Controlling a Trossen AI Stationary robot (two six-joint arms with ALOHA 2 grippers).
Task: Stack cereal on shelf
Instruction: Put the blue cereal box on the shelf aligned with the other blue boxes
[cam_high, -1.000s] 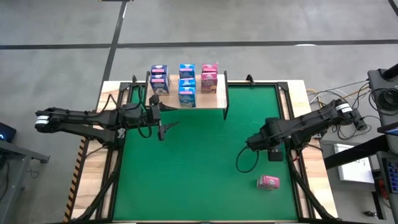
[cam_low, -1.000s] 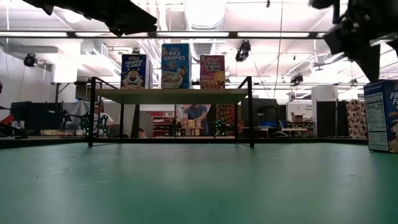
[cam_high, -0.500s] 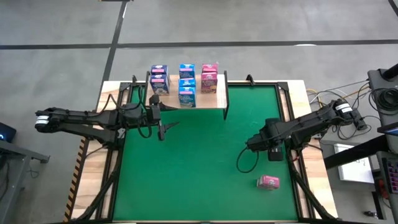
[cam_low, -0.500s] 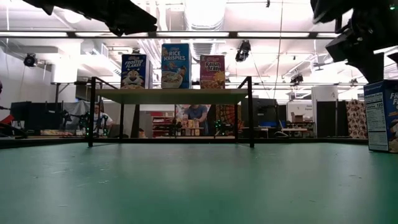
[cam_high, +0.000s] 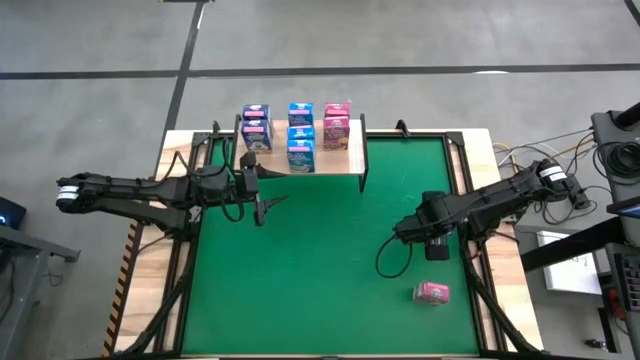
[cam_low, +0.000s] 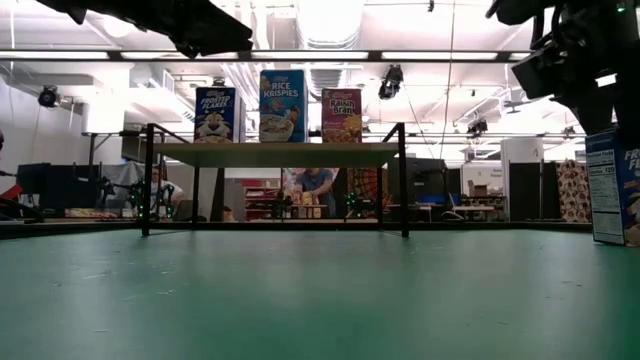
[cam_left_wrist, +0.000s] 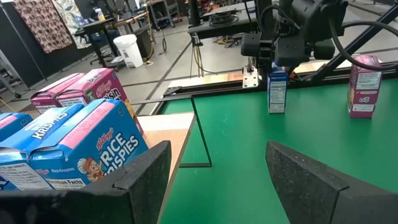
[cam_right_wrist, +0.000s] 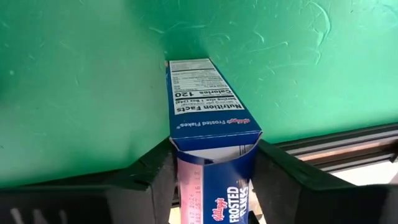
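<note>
The wooden shelf (cam_high: 345, 160) on black legs stands at the mat's far edge. It carries white-purple (cam_high: 256, 128), blue (cam_high: 300, 136) and pink (cam_high: 336, 124) cereal boxes. My left gripper (cam_high: 260, 206) hangs open and empty just in front of the shelf's left part. My right gripper (cam_high: 436, 242) is closing at the mat's right side, over a blue Frosted Flakes box (cam_right_wrist: 208, 99) that stands upright on the mat. Its fingers stand on either side of the box's top. A pink box (cam_high: 432, 292) stands on the mat nearer the front. My right gripper comes from above, pointing down, with one finger (cam_right_wrist: 152, 171) on each side of the blue box's top end (cam_right_wrist: 214, 140). I cannot tell whether the fingers touch it. The box stands upright with its bottom on the mat.
The green mat (cam_high: 320, 270) is bare between the two arms. A black frame and the wooden table rim (cam_high: 490, 160) run round it. A cable loop (cam_high: 392, 262) hangs from the right arm. People and furniture show beyond the shelf in the low view.
My right gripper has gone down and a little toward the table's left edge, onto the top of the standing blue box. The box has stayed in place.
</note>
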